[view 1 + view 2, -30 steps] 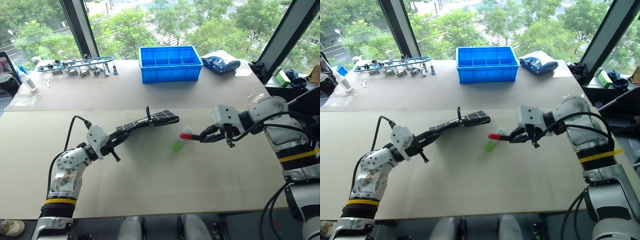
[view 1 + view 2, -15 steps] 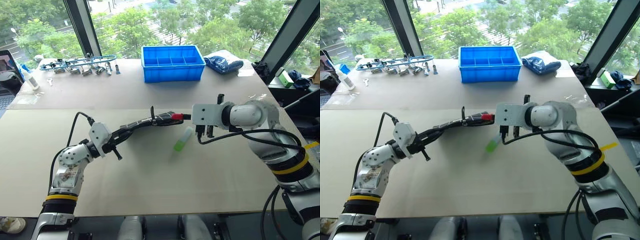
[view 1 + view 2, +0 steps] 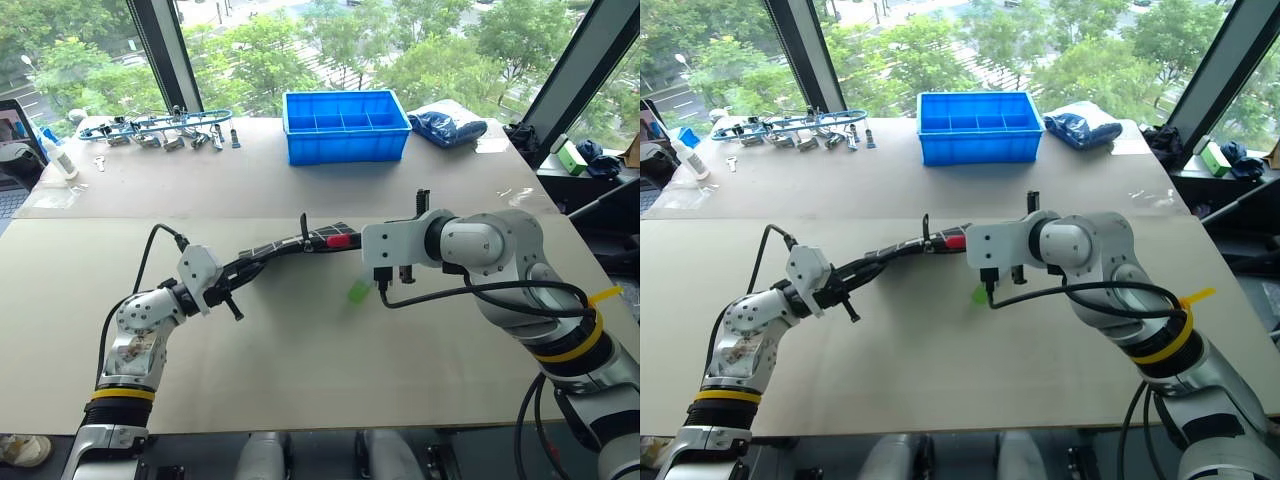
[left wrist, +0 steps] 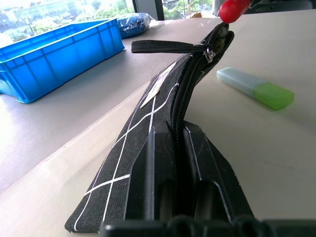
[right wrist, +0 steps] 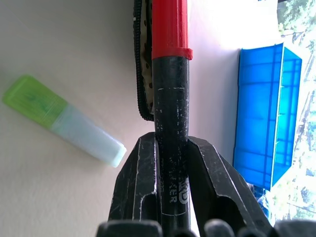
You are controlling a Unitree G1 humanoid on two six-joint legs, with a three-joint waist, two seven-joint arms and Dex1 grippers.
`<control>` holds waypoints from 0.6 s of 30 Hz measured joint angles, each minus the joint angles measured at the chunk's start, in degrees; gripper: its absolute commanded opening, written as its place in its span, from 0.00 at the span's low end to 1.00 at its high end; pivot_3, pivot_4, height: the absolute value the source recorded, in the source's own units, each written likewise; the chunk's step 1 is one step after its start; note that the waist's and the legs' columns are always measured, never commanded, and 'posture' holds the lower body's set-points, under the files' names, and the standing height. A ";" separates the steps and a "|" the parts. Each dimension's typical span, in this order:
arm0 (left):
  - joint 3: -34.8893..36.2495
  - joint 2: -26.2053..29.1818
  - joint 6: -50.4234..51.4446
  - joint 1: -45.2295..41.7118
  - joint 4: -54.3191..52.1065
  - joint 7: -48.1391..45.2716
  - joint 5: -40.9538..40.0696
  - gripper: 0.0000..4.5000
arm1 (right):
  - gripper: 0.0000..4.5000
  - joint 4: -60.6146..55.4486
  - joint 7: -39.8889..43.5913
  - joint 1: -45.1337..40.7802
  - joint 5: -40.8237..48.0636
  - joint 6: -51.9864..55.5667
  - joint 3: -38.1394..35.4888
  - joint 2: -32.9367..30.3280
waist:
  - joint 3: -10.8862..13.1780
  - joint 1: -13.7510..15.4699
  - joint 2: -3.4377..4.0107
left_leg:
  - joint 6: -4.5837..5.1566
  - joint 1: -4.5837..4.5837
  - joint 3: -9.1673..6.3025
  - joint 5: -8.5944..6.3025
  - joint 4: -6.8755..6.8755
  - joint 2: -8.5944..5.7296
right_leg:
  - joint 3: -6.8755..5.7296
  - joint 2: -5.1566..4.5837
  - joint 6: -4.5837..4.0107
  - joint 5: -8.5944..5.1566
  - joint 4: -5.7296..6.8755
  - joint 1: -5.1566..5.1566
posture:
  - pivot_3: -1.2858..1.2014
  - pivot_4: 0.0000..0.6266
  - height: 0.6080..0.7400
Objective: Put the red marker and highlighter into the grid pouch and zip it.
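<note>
The left claw (image 4: 175, 163) is clamped tight on the near end of the grid pouch (image 3: 290, 247), holding it lifted off the counter (image 3: 300, 340) on edge with its zipper seam uppermost and its far end gaping. The right claw (image 5: 170, 163) is closed around the black barrel of the red marker (image 5: 169, 74), whose red cap end points straight at that open mouth and sits right at its lip. The marker's long axis runs nearly in line with the pouch's length, so the coming move looks like a push along that line, away from the right claw and toward the left. The highlighter (image 3: 359, 291) lies flat on the counter just beside the pouch mouth, under the right claw, untouched.
</note>
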 measured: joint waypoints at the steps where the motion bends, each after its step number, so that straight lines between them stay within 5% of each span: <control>1: 0.00 0.00 -0.01 -0.18 0.00 0.00 0.00 0.00 | 0.10 0.06 0.00 0.03 -0.40 -0.08 0.04 -0.01 | 0.00 0.00 0.00 | 0.00 0.00 0.00 0.00 0.00 0.00 | 0.00 0.00 0.00 0.00 0.00 0.00 | 0.52 0.24 1.00; 18: 0.02 -0.01 -0.05 -0.46 1.27 -0.22 0.02 0.00 | 0.10 7.64 -2.57 1.11 -10.76 -3.51 4.40 3.72 | 0.00 -0.18 0.00 | -0.03 0.00 0.00 0.02 0.00 0.00 | 0.00 0.02 0.00 0.00 0.00 0.00 | 0.52 0.24 1.00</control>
